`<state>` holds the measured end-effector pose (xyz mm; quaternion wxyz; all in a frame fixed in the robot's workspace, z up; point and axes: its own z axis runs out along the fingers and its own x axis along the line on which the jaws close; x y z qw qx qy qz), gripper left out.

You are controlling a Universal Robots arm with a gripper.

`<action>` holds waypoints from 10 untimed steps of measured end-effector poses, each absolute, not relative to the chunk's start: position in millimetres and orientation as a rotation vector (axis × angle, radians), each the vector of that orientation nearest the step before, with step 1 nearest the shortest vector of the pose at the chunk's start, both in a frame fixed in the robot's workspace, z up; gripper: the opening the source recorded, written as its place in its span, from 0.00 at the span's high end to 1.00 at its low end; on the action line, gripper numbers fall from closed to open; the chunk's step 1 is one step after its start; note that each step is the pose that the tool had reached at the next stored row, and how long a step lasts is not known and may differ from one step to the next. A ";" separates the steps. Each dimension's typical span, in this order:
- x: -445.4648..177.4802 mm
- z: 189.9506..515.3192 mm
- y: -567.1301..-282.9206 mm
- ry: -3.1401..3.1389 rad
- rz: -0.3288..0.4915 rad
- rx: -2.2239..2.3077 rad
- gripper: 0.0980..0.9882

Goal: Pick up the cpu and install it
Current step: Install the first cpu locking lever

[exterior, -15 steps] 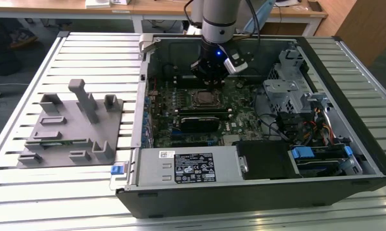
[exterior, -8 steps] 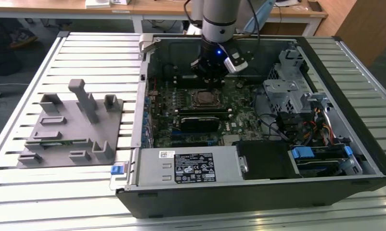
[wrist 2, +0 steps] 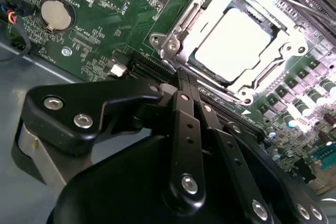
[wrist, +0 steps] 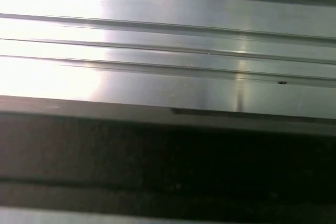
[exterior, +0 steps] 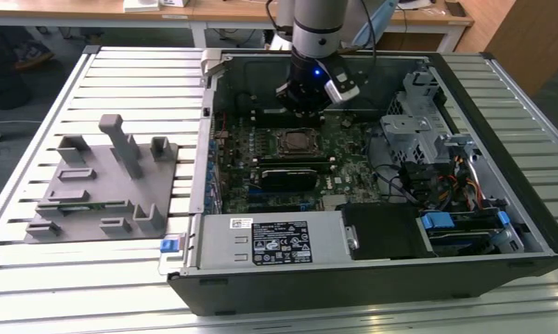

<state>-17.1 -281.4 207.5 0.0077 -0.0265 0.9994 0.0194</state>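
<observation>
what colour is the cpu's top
Silvery white, glaring under light; the cpu shows best in the second wrist view.

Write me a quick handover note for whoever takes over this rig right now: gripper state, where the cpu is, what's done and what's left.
Gripper: fingers closed together, holding nothing, hanging inside the open computer case just beside the socket.
Cpu: lying flat inside the socket frame on the motherboard; in the exterior view it sits at, just below the gripper.
Done: the cpu appears picked, placed and released.
Left: the frame looks open around the chip; whether it is fully seated or latched cannot be told. Check that.
The grey plastic tray stands on the table at the exterior view's left.
</observation>
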 end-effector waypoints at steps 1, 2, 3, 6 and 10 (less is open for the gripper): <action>-17.1 207.5 -282.2 3.124 0.061 -0.083 0.99; -17.1 207.5 -282.7 3.124 0.061 -0.083 0.99; -17.1 207.5 -283.2 3.124 0.061 -0.083 0.99; -17.0 207.5 -284.8 3.124 0.061 -0.083 0.99; -16.8 207.5 -287.1 3.124 0.061 -0.083 0.99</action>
